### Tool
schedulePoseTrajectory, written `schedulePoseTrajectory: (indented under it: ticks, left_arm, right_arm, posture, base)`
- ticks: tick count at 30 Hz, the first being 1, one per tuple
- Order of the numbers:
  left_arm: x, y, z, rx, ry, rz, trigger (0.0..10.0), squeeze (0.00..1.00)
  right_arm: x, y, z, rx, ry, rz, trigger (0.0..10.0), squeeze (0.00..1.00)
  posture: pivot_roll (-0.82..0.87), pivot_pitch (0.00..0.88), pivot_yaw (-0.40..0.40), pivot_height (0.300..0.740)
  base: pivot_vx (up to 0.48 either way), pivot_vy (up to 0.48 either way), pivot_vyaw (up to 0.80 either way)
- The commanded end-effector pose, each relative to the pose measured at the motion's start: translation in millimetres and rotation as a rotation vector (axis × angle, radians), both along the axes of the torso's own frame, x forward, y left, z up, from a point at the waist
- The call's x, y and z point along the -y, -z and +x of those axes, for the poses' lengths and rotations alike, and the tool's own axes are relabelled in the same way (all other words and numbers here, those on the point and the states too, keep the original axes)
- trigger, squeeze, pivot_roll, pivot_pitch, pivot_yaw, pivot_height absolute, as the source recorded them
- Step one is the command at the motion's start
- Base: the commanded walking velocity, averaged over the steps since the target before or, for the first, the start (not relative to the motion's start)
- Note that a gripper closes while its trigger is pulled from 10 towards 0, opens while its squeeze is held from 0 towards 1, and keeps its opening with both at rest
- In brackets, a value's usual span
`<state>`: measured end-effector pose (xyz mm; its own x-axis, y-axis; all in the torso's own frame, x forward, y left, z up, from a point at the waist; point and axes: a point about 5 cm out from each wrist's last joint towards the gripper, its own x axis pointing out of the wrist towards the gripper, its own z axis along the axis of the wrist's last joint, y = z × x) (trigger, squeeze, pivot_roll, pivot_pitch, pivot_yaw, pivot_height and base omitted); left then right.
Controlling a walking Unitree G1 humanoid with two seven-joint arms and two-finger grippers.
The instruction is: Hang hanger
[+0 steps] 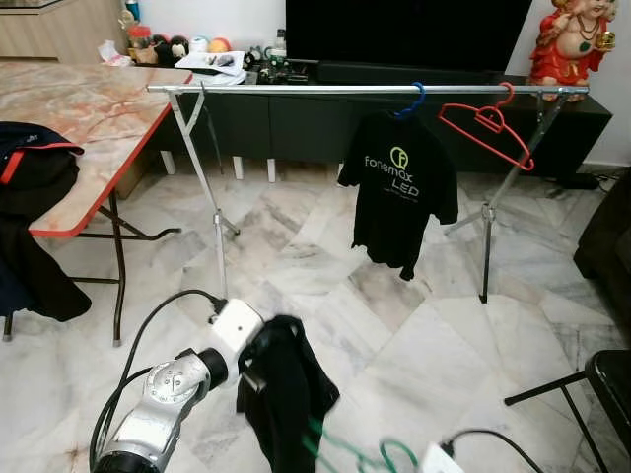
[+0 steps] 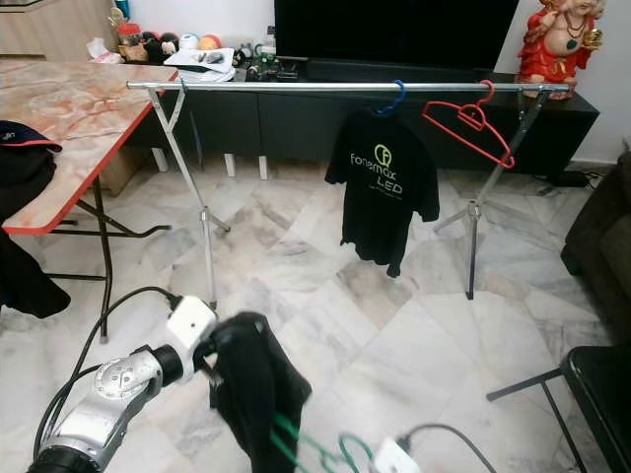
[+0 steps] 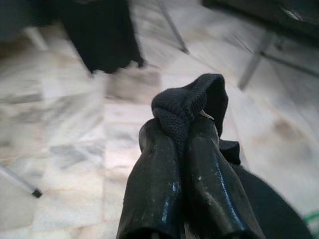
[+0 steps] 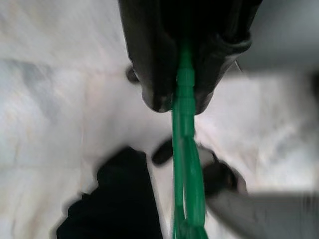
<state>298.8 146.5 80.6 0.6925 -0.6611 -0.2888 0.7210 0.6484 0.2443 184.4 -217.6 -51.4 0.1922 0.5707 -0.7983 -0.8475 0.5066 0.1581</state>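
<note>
My left gripper (image 3: 184, 124) is shut on the collar of a black garment (image 1: 281, 389) that hangs low in front of me. A green hanger (image 1: 365, 455) is in front of the cloth's edge, and my right gripper (image 4: 180, 102) is shut on it. Ahead stands a metal clothes rail (image 1: 296, 89). On the rail hang a black printed T-shirt (image 1: 399, 187) on a blue hanger (image 1: 414, 101) and an empty red hanger (image 1: 488, 123), right of the shirt.
A marble-topped folding table (image 1: 79, 128) with dark clothes (image 1: 30, 177) over its edge stands on the left. A low TV cabinet (image 1: 296, 118) runs behind the rail. A black chair (image 1: 592, 389) is at the right, a dark sofa edge (image 1: 606, 246) beyond it.
</note>
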Motion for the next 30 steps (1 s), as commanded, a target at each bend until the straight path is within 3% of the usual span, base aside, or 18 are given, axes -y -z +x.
schedulePoseTrajectory:
  ticks: [1,3,5,7,11,15,16,18,20,23,25,26,28,30]
  left_arm:
    - [6.5,-19.3,5.9,0.095,0.057,0.007,10.0,0.0]
    - [7.8,-20.9,8.4,0.112,0.074,0.041,10.0,0.0]
    - [7.9,-24.3,13.7,0.145,0.024,0.029,10.0,0.0]
    - [1.4,-22.6,18.1,0.162,-0.095,-0.012,10.0,0.0]
    - [-9.7,-16.9,19.4,0.168,-0.211,-0.023,10.0,0.0]
    - [-39.0,-13.3,19.6,0.172,-0.519,-0.152,10.0,0.0]
    - [-39.0,-13.3,19.6,0.172,-0.519,-0.152,10.0,0.0]
    - [-47.2,-14.9,18.4,0.176,-0.613,-0.231,10.0,0.0]
    - [-57.6,-15.7,14.2,0.184,-0.73,-0.311,10.0,0.0]
    - [-61.1,-15.5,11.9,0.185,-0.769,-0.337,10.0,0.0]
    - [-68.5,-17.8,3.4,0.209,-0.811,-0.386,10.0,0.0]
    - [-68.5,-17.8,3.4,0.209,-0.811,-0.386,10.0,0.0]
    - [-71.4,-26.5,-0.9,0.246,-0.829,-0.431,10.0,0.0]
    - [-63.9,-39.6,-2.9,0.274,-0.818,-0.496,10.0,0.0]
  right_arm:
    - [3.0,4.4,-7.7,-0.051,-0.063,-0.057,0.0,0.0]
    - [21.6,-2.3,-3.1,-0.072,-0.198,-0.193,0.0,0.0]
    - [31.5,-11.4,7.9,-0.054,-0.222,-0.242,0.0,0.0]
    - [36.1,-23.2,25.4,0.039,-0.193,-0.261,0.0,0.0]
    - [38.1,-32.7,43.1,0.167,-0.088,-0.277,0.0,0.0]
    - [30.1,-35.9,57.4,0.276,0.249,-0.133,0.0,0.0]
    - [30.1,-35.9,57.4,0.276,0.249,-0.133,0.0,0.0]
    - [23.9,-30.1,55.6,0.292,0.341,-0.106,0.0,0.0]
    - [14.1,-21.9,52.9,0.306,0.529,-0.037,0.0,0.0]
    - [10.0,-18.8,51.2,0.3,0.599,-0.002,0.0,0.0]
    - [-3.8,-7.6,43.3,0.281,0.817,0.08,0.0,0.0]
    - [-3.8,-7.6,43.3,0.281,0.817,0.08,0.0,0.0]
    - [-12.7,4.6,30.4,0.244,0.971,0.088,0.0,0.0]
    - [-7.6,16.0,14.4,0.183,1.185,0.058,0.0,0.0]
  posture:
    - [-0.01,0.043,-0.012,0.74]
    - [-0.01,0.049,-0.028,0.74]
    - [-0.01,0.05,-0.033,0.74]
    - [-0.02,0.056,-0.036,0.74]
    - [-0.03,0.061,-0.035,0.74]
    - [-0.03,0.073,-0.033,0.74]
    - [-0.03,0.073,-0.033,0.74]
    - [-0.03,0.08,-0.035,0.74]
    - [-0.02,0.089,-0.025,0.74]
    - [-0.02,0.09,-0.022,0.74]
    - [-0.02,0.102,-0.009,0.74]
    - [-0.02,0.102,-0.009,0.74]
    - [0.0,0.108,-0.002,0.74]
    - [0.0,0.111,0.012,0.74]
  base:
    - [0.0,0.0,0.0]
    - [0.0,0.0,0.0]
    - [0.0,0.0,0.0]
    - [0.0,0.0,0.0]
    - [0.0,0.0,0.0]
    - [0.0,0.0,0.0]
    - [0.0,0.0,0.0]
    - [0.0,0.0,0.0]
    - [0.0,0.0,0.0]
    - [0.0,0.0,0.0]
    - [0.0,0.0,0.0]
    - [0.0,0.0,0.0]
    - [0.0,0.0,0.0]
    - [0.0,0.0,0.0]
